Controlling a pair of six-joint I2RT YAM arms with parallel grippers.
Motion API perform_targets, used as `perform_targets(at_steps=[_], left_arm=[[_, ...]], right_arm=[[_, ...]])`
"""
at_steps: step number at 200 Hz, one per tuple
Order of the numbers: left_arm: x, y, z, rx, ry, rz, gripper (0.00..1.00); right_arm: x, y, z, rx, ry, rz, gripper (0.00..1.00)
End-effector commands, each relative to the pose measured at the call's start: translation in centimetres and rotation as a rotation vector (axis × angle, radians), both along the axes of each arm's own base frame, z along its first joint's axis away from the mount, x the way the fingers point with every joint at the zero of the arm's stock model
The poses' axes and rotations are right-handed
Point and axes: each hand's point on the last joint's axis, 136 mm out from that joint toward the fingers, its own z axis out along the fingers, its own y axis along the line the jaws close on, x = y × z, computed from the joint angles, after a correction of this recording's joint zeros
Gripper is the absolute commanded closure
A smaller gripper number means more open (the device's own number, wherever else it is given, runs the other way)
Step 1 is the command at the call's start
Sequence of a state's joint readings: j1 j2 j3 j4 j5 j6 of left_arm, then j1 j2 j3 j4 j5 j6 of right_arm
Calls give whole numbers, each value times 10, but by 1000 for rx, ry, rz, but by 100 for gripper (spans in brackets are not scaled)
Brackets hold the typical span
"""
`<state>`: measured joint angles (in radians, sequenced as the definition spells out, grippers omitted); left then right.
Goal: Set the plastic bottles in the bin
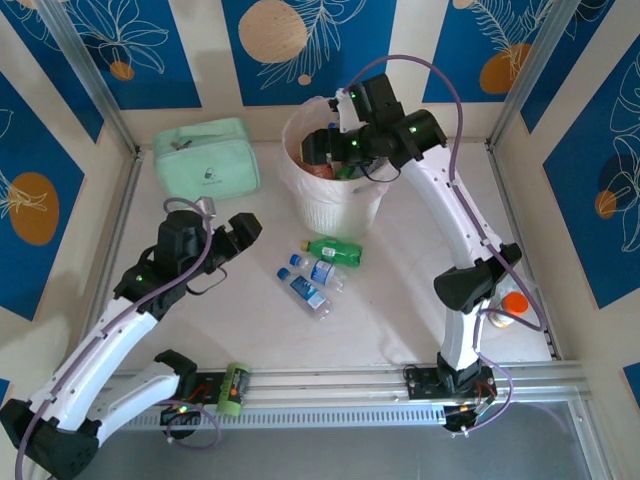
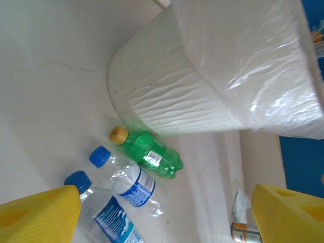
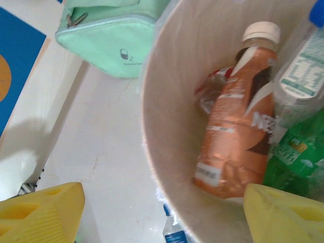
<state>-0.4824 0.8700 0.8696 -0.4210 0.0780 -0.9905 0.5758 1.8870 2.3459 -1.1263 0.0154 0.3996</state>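
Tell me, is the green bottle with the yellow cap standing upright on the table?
No, the green bottle lies on its side near the foot of the bin.

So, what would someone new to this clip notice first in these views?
The eye goes to the white bin at the back of the table, with the right gripper open above it and a brown bottle among others inside. In front of the bin lie a green bottle and two clear bottles, with the left gripper open, facing them.
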Motion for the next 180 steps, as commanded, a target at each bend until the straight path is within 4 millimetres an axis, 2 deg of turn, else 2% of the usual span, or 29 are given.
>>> perform_targets(at_steps=[1, 21, 42, 63, 84, 99, 121, 155, 180], left_arm=[[0, -9, -25, -53, 82, 3, 16], [0, -13, -51, -47, 159, 21, 18], [1, -13, -71, -21, 215, 42, 20], [6, -12, -90, 11, 269, 63, 24], [11, -22, -109, 21, 332, 49, 29], [14, -28, -122, 37, 376, 43, 31], [19, -38, -135, 67, 417, 32, 34], [20, -51, -154, 107, 467, 11, 38], [17, -60, -169, 136, 499, -3, 39]], right_arm=[[-37, -6, 29, -19, -80, 16, 18], [-68, -6, 28, -32, -106, 25, 19], [-105, -11, 14, -3, -88, 20, 19], [-136, -21, -23, 53, -1, -5, 20], [-157, -34, -64, 67, 88, -44, 20], [-167, -41, -87, 55, 144, -62, 21], [-180, -47, -105, 46, 186, -74, 21], [-186, -51, -118, 45, 210, -89, 21], [-183, -49, -118, 56, 212, -92, 22]])
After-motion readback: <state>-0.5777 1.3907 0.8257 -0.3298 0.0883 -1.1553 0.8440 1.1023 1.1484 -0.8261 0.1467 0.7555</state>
